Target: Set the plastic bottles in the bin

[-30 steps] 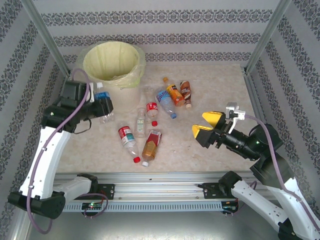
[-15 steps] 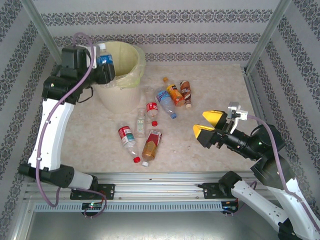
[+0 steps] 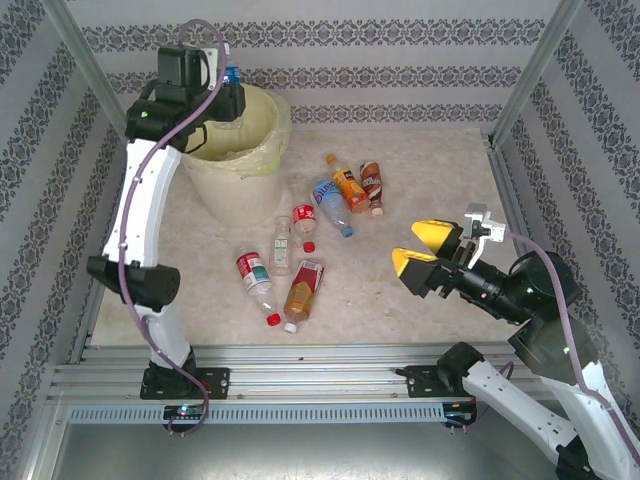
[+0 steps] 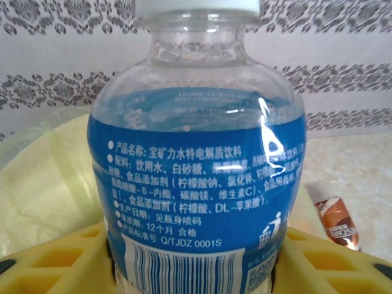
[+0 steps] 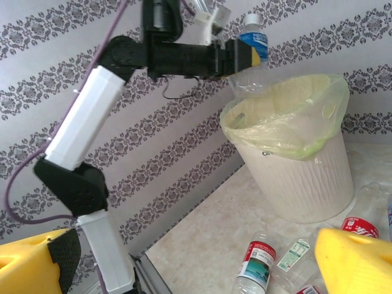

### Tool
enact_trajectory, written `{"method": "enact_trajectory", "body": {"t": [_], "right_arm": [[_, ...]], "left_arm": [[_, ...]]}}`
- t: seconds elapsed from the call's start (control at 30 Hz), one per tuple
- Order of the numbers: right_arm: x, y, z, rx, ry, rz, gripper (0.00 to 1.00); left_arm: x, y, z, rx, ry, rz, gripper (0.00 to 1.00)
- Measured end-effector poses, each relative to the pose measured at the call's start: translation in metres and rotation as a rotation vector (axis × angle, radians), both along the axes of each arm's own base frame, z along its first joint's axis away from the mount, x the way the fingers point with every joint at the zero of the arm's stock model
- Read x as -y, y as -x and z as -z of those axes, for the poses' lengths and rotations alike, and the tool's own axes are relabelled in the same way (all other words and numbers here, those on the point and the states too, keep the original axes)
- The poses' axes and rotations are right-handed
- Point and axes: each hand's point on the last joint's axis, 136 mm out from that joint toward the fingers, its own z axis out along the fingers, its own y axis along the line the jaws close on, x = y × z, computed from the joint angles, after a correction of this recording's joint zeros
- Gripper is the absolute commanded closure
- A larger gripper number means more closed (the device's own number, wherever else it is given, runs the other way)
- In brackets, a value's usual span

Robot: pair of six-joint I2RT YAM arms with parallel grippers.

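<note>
My left gripper [image 3: 228, 98] is shut on a clear plastic bottle with a blue label [image 4: 196, 171] and holds it upright by its middle above the far left rim of the bin [image 3: 240, 190]. The bin is a white bucket lined with a pale yellow-green bag [image 5: 294, 122]. From the right wrist view the held bottle [image 5: 252, 43] hangs over the bin's mouth. Several more plastic bottles lie on the table, among them a red-labelled one [image 3: 252, 270], a brown one [image 3: 303, 285] and an orange one [image 3: 350, 188]. My right gripper [image 3: 420, 250] is open, with nothing between its fingers, right of the bottles.
Patterned walls and metal posts enclose the table on three sides. A rail [image 3: 300, 355] runs along the near edge. A brown-labelled bottle [image 4: 337, 223] lies on the table well to the right of the bin. Bare tabletop [image 3: 440, 180] stretches at the far right.
The left arm has lifted the blue-labelled bottle from above the table beside the bin up and back over the bin's rim. The right gripper has shifted slightly to the right.
</note>
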Motion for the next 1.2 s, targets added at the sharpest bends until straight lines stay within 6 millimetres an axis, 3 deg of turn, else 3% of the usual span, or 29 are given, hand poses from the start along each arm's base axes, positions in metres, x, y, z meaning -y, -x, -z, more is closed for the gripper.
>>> {"method": "enact_trajectory", "body": {"t": [0.2,0.33,0.53,0.83,1.2], "right_arm": [[0.001,-0.001,0.002,-0.008,0.007,0.008,0.02],[0.000,-0.003,0.004,-0.017,0.014,0.009,0.02],[-0.003,-0.007,0.008,-0.034,0.022,0.012,0.02],[-0.003,-0.010,0.012,-0.052,0.022,0.022,0.02],[-0.003,-0.011,0.014,-0.062,0.020,0.026,0.02]], "left_arm": [[-0.002,-0.023,0.046,-0.118,-0.027,-0.010,0.43],[-0.001,-0.024,0.074,-0.209,-0.041,-0.009,0.42],[-0.002,-0.020,0.100,-0.297,-0.054,-0.009,0.34],[-0.005,-0.018,0.094,-0.295,-0.043,-0.022,0.02],[-0.007,-0.004,0.059,-0.227,-0.010,-0.035,0.00]]}}
